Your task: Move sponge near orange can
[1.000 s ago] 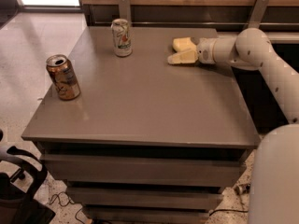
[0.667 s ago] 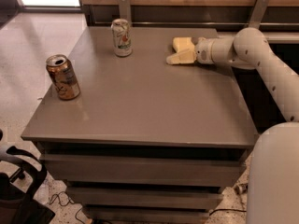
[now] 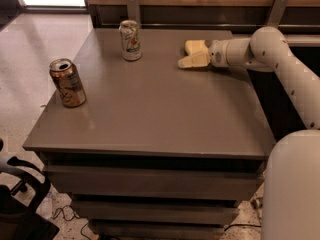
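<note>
The orange can (image 3: 67, 82) stands upright at the table's left edge, coppery brown with its top open. The sponge (image 3: 195, 46), a pale yellow block, lies at the back right of the table (image 3: 160, 109). My gripper (image 3: 193, 59) is right against the sponge's near side, reaching in from the right on the white arm (image 3: 270, 54). Sponge and gripper are close in colour and I cannot tell where one ends, but the sponge is not held. The sponge is far from the orange can, across the table's width.
A white-and-green drink can (image 3: 130, 40) stands upright at the back, left of the sponge. A wood-panelled wall with metal brackets runs behind the table. The arm's white base (image 3: 295, 184) fills the lower right. Black chair parts (image 3: 20, 194) sit low left on the floor.
</note>
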`<action>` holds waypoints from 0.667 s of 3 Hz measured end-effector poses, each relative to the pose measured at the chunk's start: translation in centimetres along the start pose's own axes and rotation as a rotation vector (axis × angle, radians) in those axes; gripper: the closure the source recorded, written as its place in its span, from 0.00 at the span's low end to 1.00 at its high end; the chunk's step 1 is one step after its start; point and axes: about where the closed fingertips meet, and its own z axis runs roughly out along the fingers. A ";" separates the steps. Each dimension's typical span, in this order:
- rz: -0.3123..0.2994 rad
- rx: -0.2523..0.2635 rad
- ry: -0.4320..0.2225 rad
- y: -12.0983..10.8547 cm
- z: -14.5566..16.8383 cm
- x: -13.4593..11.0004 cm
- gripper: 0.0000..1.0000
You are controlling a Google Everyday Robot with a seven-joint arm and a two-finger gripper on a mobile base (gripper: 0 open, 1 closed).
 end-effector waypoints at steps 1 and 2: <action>0.000 0.000 0.000 0.0 -0.1 -0.4 0.00; 0.000 0.000 0.000 0.0 -0.1 -0.4 0.00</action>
